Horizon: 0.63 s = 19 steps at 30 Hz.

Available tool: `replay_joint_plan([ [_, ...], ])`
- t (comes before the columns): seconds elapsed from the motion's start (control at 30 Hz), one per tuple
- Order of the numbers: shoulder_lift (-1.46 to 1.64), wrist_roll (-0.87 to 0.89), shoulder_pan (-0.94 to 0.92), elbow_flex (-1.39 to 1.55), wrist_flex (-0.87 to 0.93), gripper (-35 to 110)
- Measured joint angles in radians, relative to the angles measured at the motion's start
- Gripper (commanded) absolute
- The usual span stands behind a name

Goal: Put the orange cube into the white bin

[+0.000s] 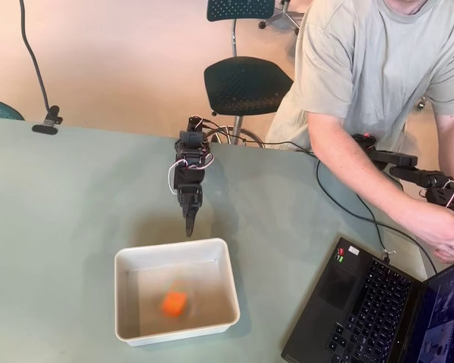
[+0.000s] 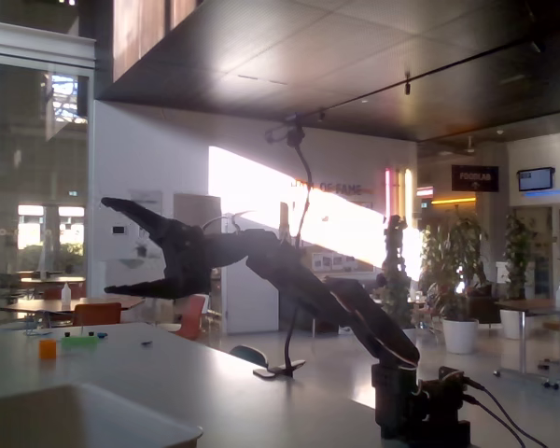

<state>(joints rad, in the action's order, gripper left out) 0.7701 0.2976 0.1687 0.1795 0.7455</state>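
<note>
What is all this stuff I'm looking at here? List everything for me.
Cubes: two, orange, one inside the bin and one on the table.
Bin: one, white, on the table in front of the arm.
Table: one, pale grey-green, holding everything.
Laptop: one, black, open, at the table's lower right in the overhead view.
Cable: one, black, running across the table to the laptop.
Chairs: two, dark, behind the table.
Person: one, in a pale shirt, seated at the far right side.
Gripper: one, black, open, raised above the table near the bin's far rim.
</note>
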Motion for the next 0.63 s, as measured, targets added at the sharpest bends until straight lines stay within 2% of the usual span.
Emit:
replay_joint_plan([
  [0.1,-0.002,0.000,-0.006,0.000,0.012,64],
  [0.2,0.009,0.000,-0.017,0.000,0.118,64],
  [0.3,0.069,0.000,-0.005,0.002,0.351,64],
  [0.47,0.325,0.003,0.020,0.003,0.851,63],
  [0.53,0.388,0.003,0.046,0.046,0.936,62],
  [0.63,0.485,0.005,0.032,0.167,0.966,58],
])
